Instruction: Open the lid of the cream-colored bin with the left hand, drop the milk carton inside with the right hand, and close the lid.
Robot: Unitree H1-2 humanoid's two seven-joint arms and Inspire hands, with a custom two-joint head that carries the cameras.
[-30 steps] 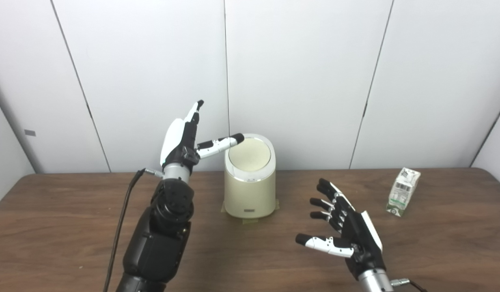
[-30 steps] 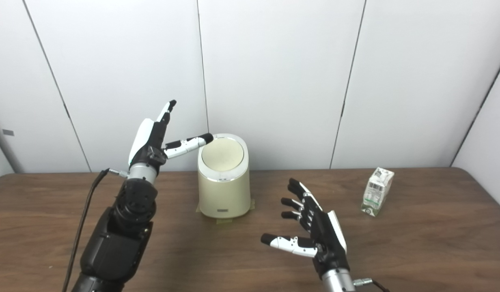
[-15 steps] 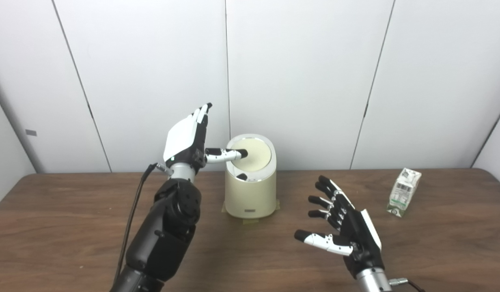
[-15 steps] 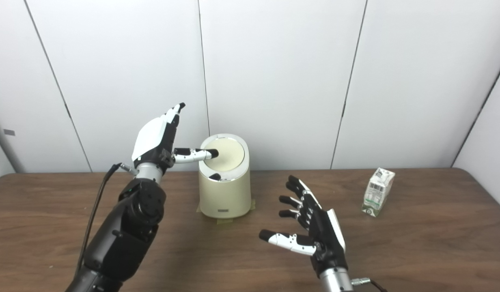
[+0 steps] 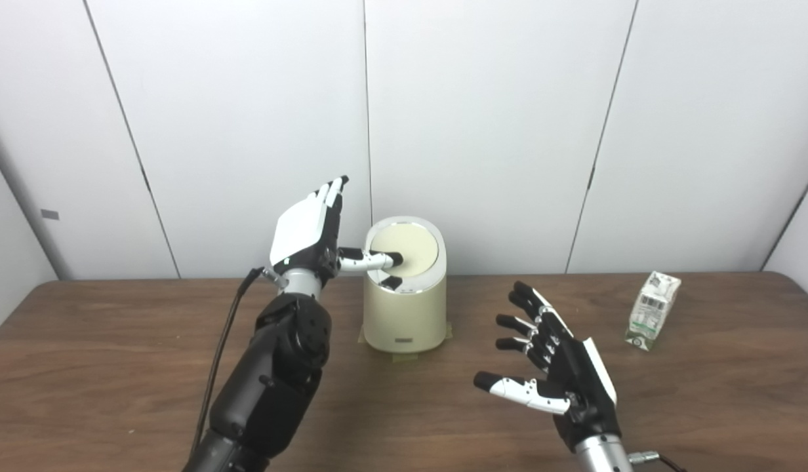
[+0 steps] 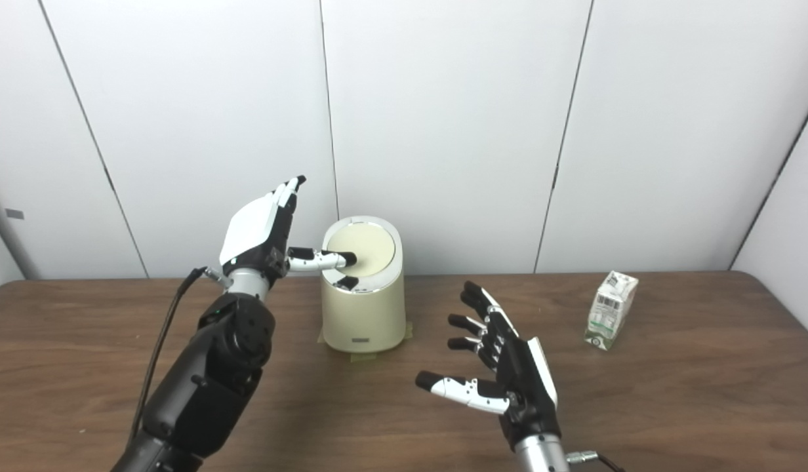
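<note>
Both eye views match; neither adds detail. Left hand [image 5: 305,229] spread, thumb tip over the round lid [image 5: 407,249] of the cream-colored cylindrical bin [image 5: 404,308]. Right hand [image 6: 509,373] spread, empty, above the brown wooden table [image 6: 673,393]. White-and-green milk carton [image 5: 652,310] stands far right; print unreadable.

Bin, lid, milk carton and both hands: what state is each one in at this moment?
cream-colored bin: upright on the table, tape at its base.
lid: closed, left thumb over it.
milk carton: standing, slightly tilted, far right, untouched.
left hand: open, fingers raised, thumb over the lid.
right hand: open, fingers spread, holding nothing, above the table.
</note>
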